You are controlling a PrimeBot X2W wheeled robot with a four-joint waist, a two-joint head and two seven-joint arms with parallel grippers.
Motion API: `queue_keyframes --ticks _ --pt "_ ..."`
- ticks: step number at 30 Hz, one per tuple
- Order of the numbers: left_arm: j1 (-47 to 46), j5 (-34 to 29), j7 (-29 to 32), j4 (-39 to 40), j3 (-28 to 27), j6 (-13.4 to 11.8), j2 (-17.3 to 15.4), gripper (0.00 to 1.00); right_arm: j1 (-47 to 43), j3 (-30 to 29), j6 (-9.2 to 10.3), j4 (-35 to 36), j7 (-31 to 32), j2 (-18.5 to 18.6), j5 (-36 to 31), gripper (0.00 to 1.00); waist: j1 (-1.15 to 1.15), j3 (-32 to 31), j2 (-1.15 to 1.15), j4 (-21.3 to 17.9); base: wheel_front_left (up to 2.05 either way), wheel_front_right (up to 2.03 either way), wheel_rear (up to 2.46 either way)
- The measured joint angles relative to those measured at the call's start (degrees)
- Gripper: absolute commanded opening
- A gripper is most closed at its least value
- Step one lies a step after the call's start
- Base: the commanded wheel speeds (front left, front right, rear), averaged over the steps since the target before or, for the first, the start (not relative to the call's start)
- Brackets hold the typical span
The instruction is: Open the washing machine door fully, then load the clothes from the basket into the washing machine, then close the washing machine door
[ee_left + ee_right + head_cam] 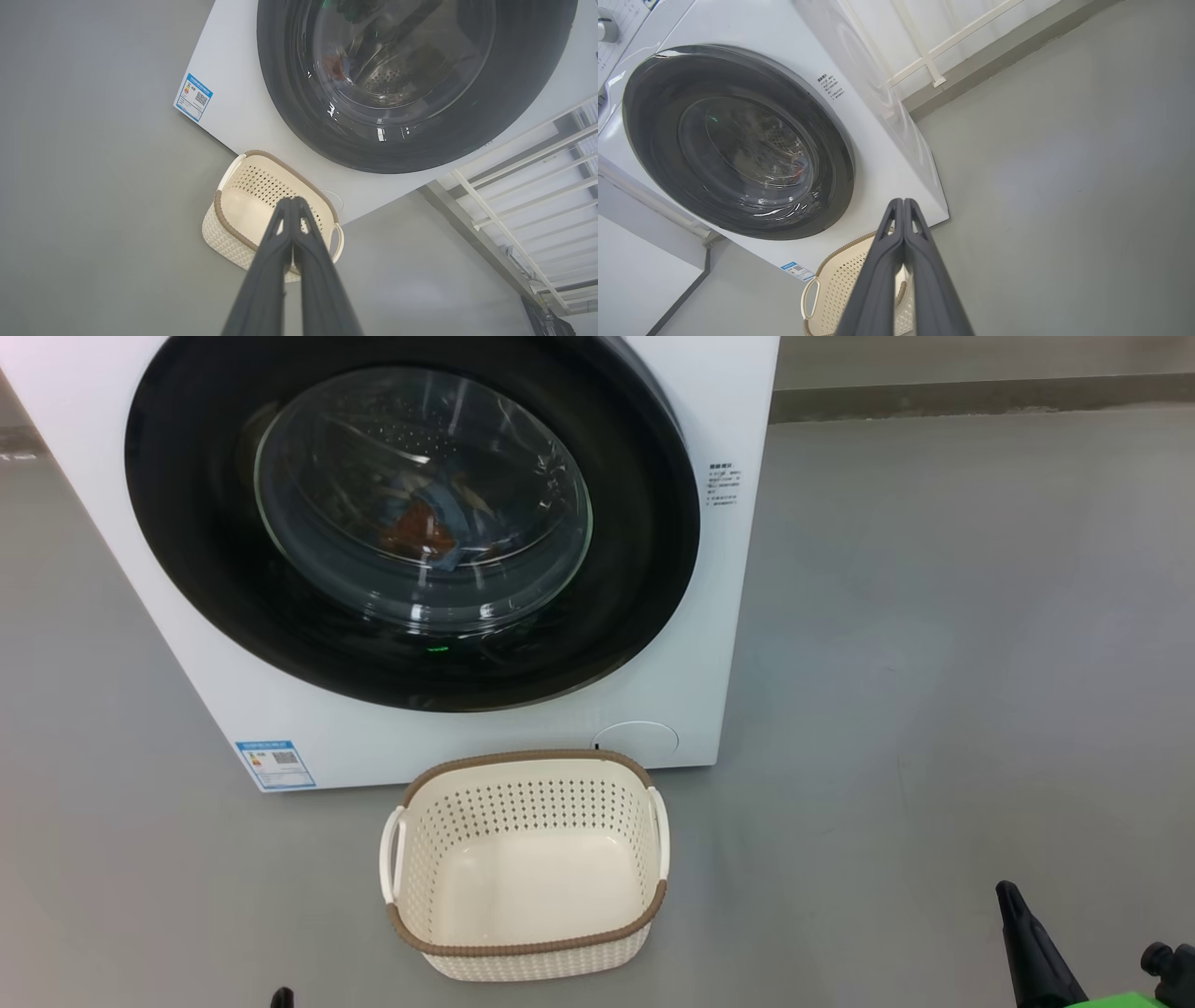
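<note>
**Left pincer (293, 201) pressed shut, laundry behind the glass**

Its two dark fingers meet at the tips with nothing between them, hanging above the grey floor (934, 663). Ahead of it, low on the white front of the washing machine (308, 728), sits a blue label (275, 763). Just right of that, ahead of both pincers and between them, the basket (532, 758) stands on the floor close to the machine's foot, its cream bottom bare.

Beyond the basket, farther from either pincer, the washing machine door (196, 551) looks shut against the front. Through its bulging window the clothes (420, 527) show as a blue and orange-brown heap low in the steel drum.

Off to the right, the right pincer (903, 201) is likewise pressed together and holds nothing. It hangs over the floor, with the basket well off to the left of its tips.

By my judgement the load is in and the door closed, so little of the task remains. If the door must be worked again, its ring is stiff, glossy and likely slippery, and the glass should not be knocked. Pull at the ring's outer edge, though I can make out no handle or recess. The clothes would handle light, soft and limp, best pinched at a bunched fold.
</note>
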State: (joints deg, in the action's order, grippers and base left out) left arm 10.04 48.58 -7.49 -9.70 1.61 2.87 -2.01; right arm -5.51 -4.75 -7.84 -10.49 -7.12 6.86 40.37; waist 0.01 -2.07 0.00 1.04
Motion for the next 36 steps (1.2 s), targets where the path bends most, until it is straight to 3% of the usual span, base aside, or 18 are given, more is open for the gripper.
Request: queue_keyframes --ticks 36 --pt "-5.69 18.84 5.56 -2.32 -2.13 1.83 -0.25 0.00 3.57 -1.40 0.02 -2.15 5.86 -1.82 22.28 0.00 0.00 0.98 0.00 -0.45 0.00 0.00 0.00"
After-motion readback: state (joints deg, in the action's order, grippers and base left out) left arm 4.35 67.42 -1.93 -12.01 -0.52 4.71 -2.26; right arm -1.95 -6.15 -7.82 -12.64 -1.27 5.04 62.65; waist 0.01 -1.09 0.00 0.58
